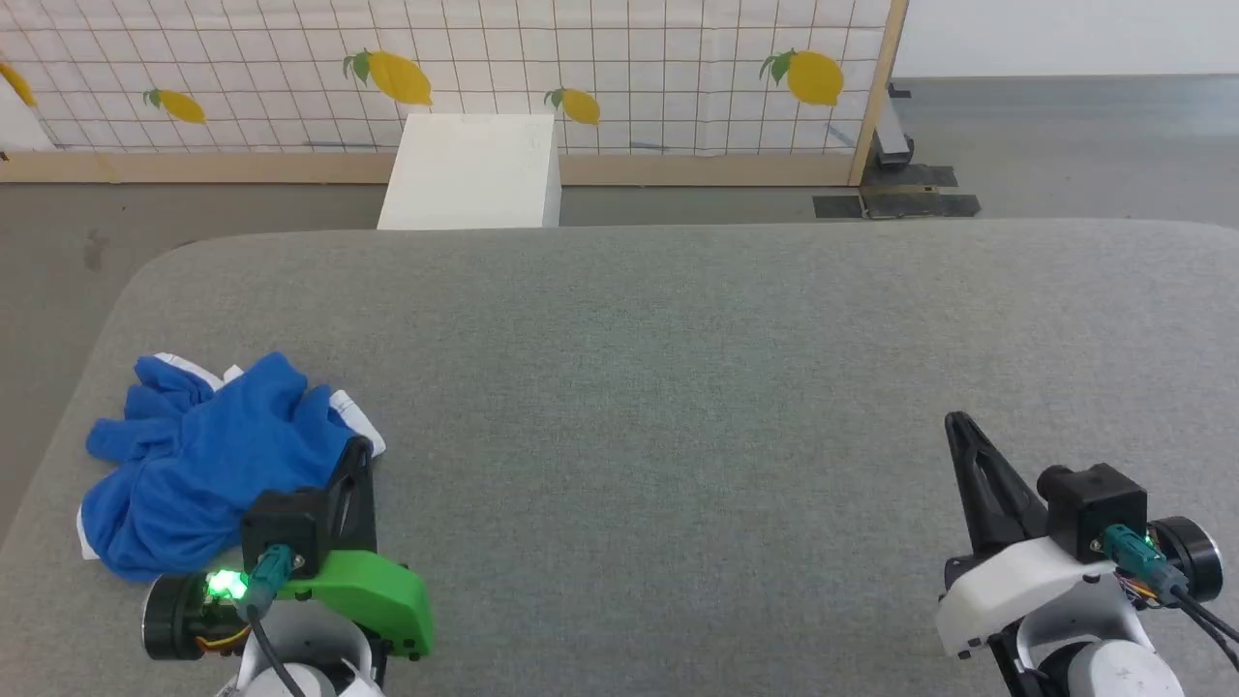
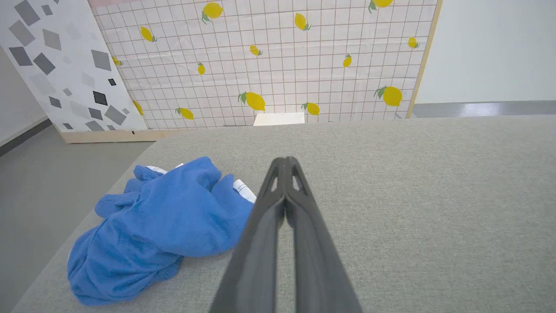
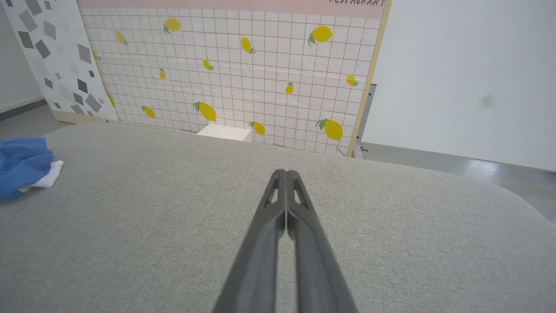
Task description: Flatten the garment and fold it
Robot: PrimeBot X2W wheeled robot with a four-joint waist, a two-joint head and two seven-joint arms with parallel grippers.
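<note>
Crumpled garment [image 1: 203, 465] on a grey fabric-covered table [image 1: 678, 387], both arms at rest. The garment, bright blue with white trim showing along the side of the heap facing the table's far edge, lies bunched and unfolded near the table's left edge, towards its near left corner; no print is legible in the folds. The left gripper [image 1: 362, 445] stands over the near left part of the table, its two dark fingers pressed together along their length with nothing between them; in the left wrist view the same gripper [image 2: 285, 160] has its tips met just beside the heap's right flank, and whether a finger touches the cloth cannot be told. The right gripper [image 1: 958, 421] stands over the near right part of the table, well apart from the garment, jaws likewise pressed together and empty, as the right wrist view confirms [image 3: 285, 171]; there the garment [image 3: 24, 167] sits towards the table's left edge. Beyond the table's far edge stand a white box [image 1: 471, 174] and a gridded panel with a lemon print [image 1: 629, 77] on a grey floor [image 1: 1065, 145].
</note>
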